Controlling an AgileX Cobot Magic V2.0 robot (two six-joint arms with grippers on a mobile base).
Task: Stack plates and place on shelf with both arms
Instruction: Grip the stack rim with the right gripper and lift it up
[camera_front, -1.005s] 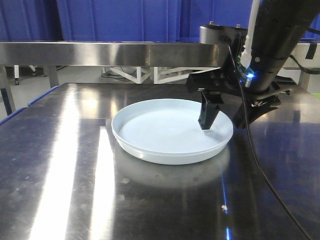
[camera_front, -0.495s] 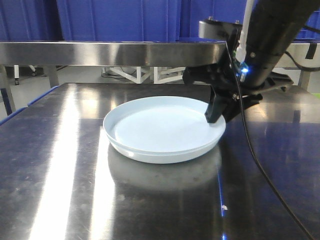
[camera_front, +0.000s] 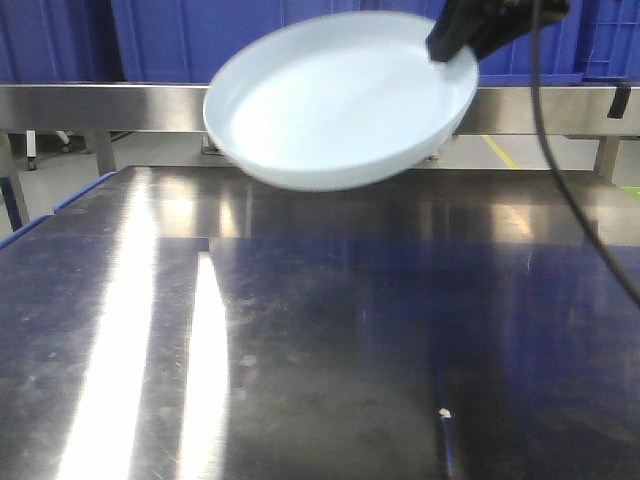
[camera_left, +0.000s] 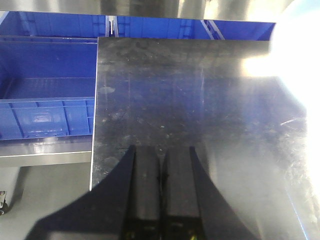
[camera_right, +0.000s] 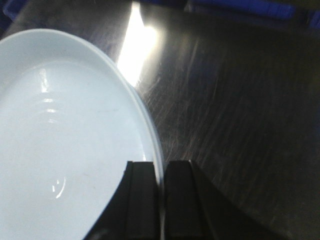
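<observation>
Where the steel table (camera_front: 300, 330) ends on the left, blue crates (camera_left: 47, 107) sit below and beyond its edge in the left wrist view. Left gripper (camera_left: 161, 154) hangs over that stretch of tabletop. Both its fingers are pressed together side by side, no gap showing, nothing between them. Bare scratched metal under it, strong glare off to its right.

Front view, moving across: a long steel shelf rail (camera_front: 100, 105) runs along the back of the table, with more blue crates behind it. Plate (camera_front: 330, 105) is up in the air in front of that rail, clear of the tabletop, from left of centre to right of centre. It is tilted so its inside faces the camera, left side a little lower. Motion-blurred. Pale bluish-white, glossy, low rim. One plate or two nested, cannot tell from these views.

Right gripper (camera_right: 161, 167) has the plate by its right rim. Its fingers (camera_right: 142, 195) are closed down to a thin slit, one inside the dish, the other outside, rim pinched between. The front view shows only the black tips at the top edge, the rest of the arm out of frame. Black cable (camera_front: 556, 160) drops from there down the right side. Tiny white speck (camera_front: 445, 412) lies on the table near the front, right of centre.
</observation>
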